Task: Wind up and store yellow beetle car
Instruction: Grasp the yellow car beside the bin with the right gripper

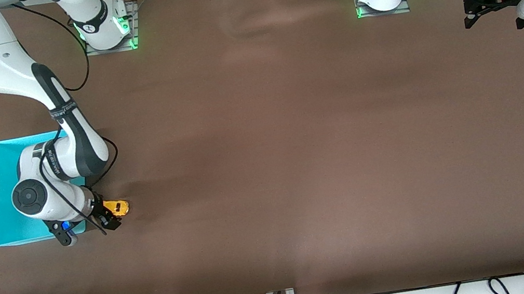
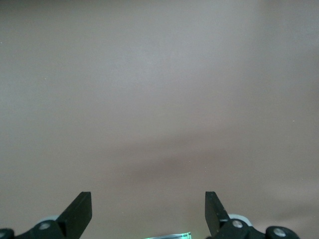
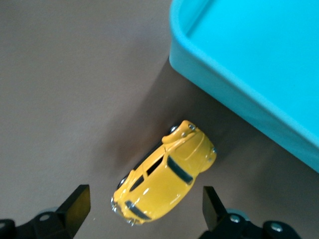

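My right gripper point(image 3: 142, 209), spread, hovers over the yellow beetle car point(image 3: 164, 174) beside the turquoise bin point(image 3: 259, 69); probably unwound, unstored; left gripper point(image 2: 148, 211) waits spread

Yellow beetle car point(image 3: 164, 172) beside turquoise bin point(image 3: 259, 74)

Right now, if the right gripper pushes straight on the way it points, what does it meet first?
Most likely the yellow beetle car. The right gripper is open, and the car lies on the table between its fingers, just beside the turquoise bin. How much height is left is unclear.
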Robot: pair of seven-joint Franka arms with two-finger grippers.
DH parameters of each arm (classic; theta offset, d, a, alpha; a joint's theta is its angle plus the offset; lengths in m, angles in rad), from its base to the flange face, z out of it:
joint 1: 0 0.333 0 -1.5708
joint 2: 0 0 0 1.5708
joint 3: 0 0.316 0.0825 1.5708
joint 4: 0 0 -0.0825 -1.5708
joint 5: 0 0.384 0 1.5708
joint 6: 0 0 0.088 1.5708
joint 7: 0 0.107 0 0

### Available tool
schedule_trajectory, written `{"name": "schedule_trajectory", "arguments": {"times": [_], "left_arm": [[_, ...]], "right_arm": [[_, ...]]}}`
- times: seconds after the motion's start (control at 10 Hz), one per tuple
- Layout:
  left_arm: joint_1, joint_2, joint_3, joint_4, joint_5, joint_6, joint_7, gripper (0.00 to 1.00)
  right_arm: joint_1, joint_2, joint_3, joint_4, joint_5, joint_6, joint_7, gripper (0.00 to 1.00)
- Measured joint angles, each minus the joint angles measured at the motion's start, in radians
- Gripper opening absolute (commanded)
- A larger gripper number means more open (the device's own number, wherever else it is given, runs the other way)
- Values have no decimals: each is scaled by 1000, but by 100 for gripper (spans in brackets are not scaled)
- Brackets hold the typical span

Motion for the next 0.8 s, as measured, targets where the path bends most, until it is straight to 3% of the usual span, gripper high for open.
{"name": "schedule_trajectory", "arguments": {"times": [0.8], "left_arm": [[5,0,1,4,0,0,0,100]], "right_arm": [[0,16,-22,0,0,19,6,100]]}}
